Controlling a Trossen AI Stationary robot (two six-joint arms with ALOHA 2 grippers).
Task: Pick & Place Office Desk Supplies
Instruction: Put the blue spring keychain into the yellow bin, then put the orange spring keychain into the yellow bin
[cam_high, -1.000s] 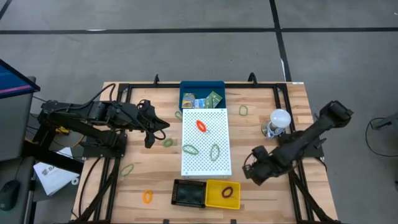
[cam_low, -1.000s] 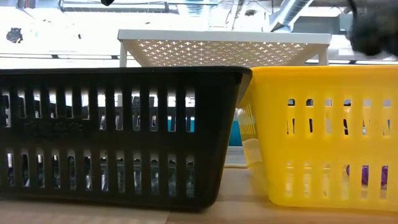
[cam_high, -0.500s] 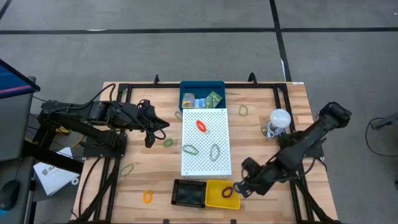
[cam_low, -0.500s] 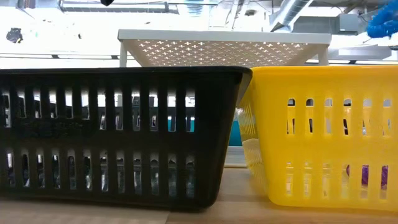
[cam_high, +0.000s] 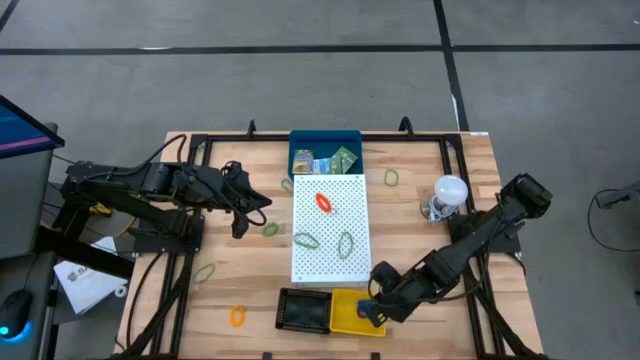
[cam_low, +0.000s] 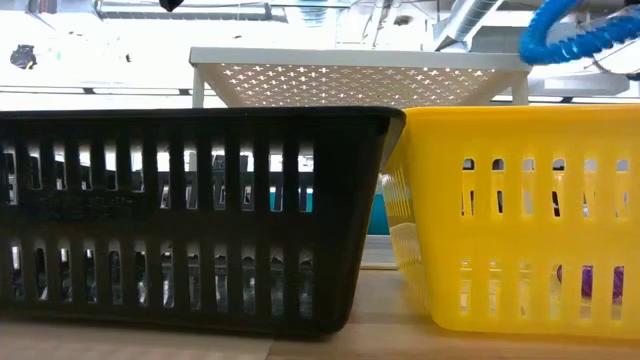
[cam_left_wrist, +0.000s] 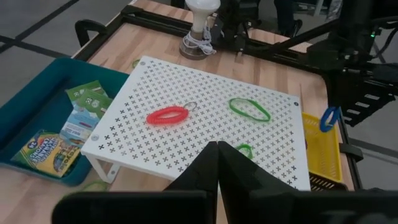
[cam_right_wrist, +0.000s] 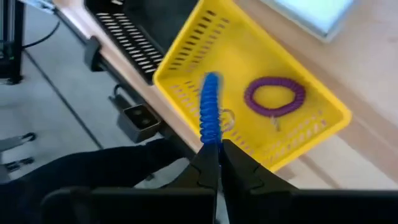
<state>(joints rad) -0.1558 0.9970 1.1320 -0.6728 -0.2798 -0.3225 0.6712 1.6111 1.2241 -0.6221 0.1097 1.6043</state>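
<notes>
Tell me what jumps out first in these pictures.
The right gripper holds a blue coiled loop above the yellow basket, where a purple coiled loop already lies. On the white perforated board at the table's middle, a red loop stands out.

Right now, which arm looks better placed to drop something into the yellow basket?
The right arm. Its hand is shut on a blue coil directly above the yellow basket, which holds a purple coil. The left hand waits far across the table.
</notes>
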